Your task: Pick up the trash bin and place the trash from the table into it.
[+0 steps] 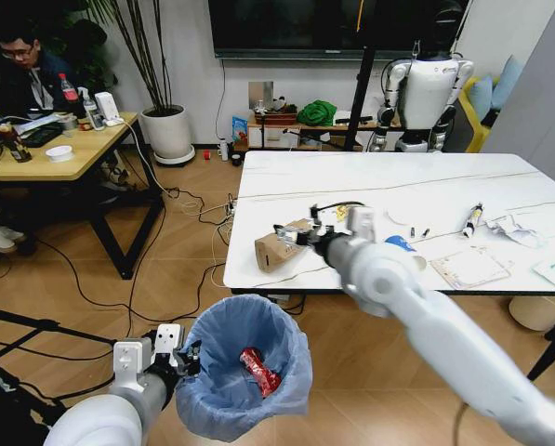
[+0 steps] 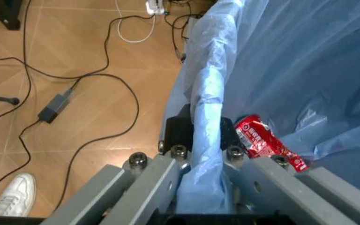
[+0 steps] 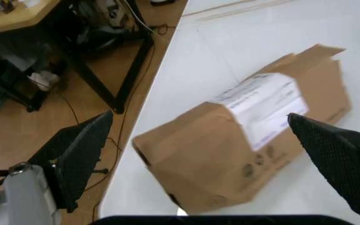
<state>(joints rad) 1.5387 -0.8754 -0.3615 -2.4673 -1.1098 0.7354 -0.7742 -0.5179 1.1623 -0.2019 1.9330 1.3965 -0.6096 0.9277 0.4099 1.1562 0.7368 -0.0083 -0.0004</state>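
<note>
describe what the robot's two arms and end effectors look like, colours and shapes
Both arms are rounded, glossy white-grey shells. The left end effector has a white boxy wrist block with dark fittings; in its wrist view the fingers are flat grey metal bars with round bolts. The right end effector carries broad black textured pads, with thin black cables looping near its wrist.

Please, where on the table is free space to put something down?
The table's far half is bare. The near right is crowded with the white tube, papers and crumpled tissue. The right gripper straddles the carton at the near left.

Bare table (image 1: 370,181) lies beyond the carton (image 1: 279,249).
</note>
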